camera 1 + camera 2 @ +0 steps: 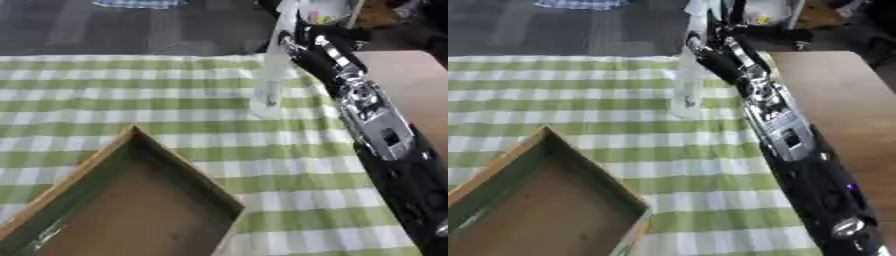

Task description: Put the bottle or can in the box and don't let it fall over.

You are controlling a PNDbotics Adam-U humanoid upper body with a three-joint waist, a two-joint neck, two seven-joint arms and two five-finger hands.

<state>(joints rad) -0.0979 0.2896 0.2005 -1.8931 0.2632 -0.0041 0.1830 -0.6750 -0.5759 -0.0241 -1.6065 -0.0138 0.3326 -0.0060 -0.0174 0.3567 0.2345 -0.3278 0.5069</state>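
While the tall clear plastic bottle (269, 75) stood upright on the green-and-white checked tablecloth (131, 95), it sat well beyond the far corner of the open brown cardboard box (131, 200), toward the table's far right. Its base seemed to rest on the cloth, though blur made that uncertain. The right hand (297, 42), black with silver parts, was against the bottle's upper half, on the side away from the box. Whether its fingers were curled round the bottle could not be told. The right arm (785, 135) ran back from there along the table's right side. No left hand showed in either view.

Judgement: the step in hand was securing the bottle before carrying it to the box. A tall, light bottle would tip easily, so keep it vertical, lift it clear over the box's far wall, and set it flat on the box floor before letting go.
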